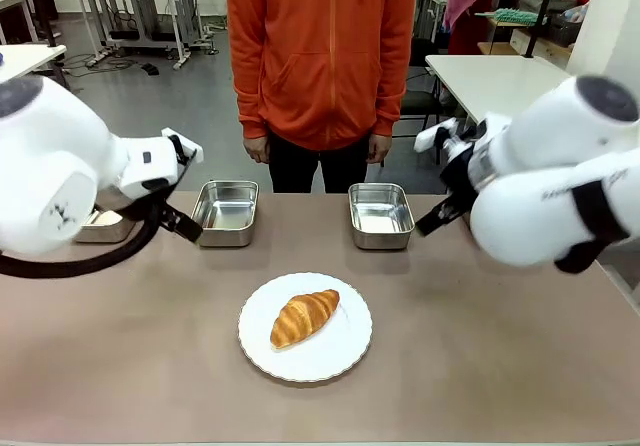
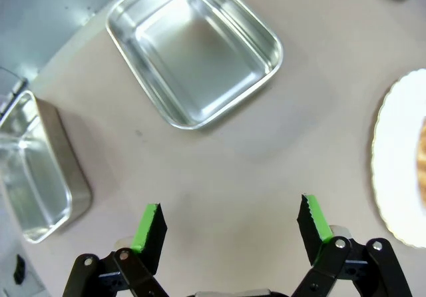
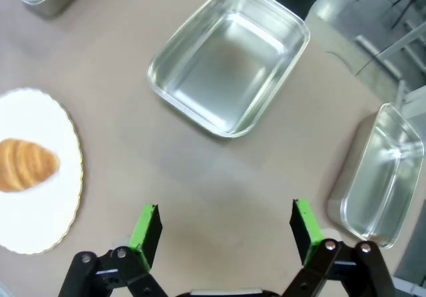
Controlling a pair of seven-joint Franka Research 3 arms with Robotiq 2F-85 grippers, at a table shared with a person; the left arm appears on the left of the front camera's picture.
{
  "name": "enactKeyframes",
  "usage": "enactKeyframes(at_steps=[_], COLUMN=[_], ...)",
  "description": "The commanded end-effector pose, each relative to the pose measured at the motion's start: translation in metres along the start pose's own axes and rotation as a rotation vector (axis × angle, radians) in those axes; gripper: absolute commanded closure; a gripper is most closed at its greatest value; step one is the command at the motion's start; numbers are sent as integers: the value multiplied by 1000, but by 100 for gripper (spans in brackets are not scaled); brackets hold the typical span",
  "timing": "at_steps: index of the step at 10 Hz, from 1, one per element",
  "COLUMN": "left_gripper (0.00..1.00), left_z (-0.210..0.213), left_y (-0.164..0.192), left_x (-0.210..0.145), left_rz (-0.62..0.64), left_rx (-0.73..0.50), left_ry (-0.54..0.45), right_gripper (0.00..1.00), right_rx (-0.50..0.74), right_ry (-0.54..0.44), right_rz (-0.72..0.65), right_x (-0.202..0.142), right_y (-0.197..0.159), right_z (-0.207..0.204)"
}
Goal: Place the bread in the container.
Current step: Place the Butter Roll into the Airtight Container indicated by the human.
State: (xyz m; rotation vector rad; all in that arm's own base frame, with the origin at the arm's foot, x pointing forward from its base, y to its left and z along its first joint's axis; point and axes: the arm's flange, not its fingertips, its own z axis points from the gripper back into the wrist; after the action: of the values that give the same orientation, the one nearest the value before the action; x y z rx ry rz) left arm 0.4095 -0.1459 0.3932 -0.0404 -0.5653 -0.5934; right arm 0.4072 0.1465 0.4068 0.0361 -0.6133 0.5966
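Left gripper [image 2: 229, 225] and right gripper [image 3: 223, 225] hang with fingers apart. Best to pinch the bread [image 1: 304, 317] across its middle, then lower it flat into a far tray [image 1: 381, 228].

Front camera looks across the table [image 1: 120, 366]; 2 wrist cameras overhead share the plate [image 1: 342, 352].

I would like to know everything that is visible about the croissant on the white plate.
The croissant is golden-brown with a glossy, ridged crust. It is lighter at its lower-left end and darker toward the upper-right tip. It looks whole, a slightly curved crescent tapering at both ends. It lies flat and slanted near the middle of the round white plate, resting on the plate alone; nothing else touches it.
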Motion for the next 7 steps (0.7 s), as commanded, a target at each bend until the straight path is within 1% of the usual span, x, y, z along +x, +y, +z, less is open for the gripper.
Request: enactKeyframes(at_steps=[1, 2, 3, 4, 5, 6, 7], left_gripper=[0, 0, 0, 0, 0, 0, 0], left_z=[42, 58, 73, 81, 88, 95, 103], left_y=[48, 78, 116, 149, 181, 214, 235], left_x=[22, 28, 26, 22, 13, -1, -16], left_rz=[-1, -4, 2, -35, -161, -195, -223], left_rx=[-69, -130, -206, -316, -480, -556, -585], left_ry=[6, -6, -7, -6, -14, -62, -110], right_gripper=[0, 0, 0, 0, 0, 0, 0], right_rx=[35, 53, 88, 118, 162, 199, 205], right_ry=[-43, -67, -82, -103, -123, -146, -153], right_rz=[-44, -65, -72, -79, -66, -59, -51], right_x=[18, 20, 17, 9, 1, -13, -25], right_y=[-54, -82, -115, -145, -173, -198, -213], right_z=[44, 61, 75, 85, 92, 97, 98])
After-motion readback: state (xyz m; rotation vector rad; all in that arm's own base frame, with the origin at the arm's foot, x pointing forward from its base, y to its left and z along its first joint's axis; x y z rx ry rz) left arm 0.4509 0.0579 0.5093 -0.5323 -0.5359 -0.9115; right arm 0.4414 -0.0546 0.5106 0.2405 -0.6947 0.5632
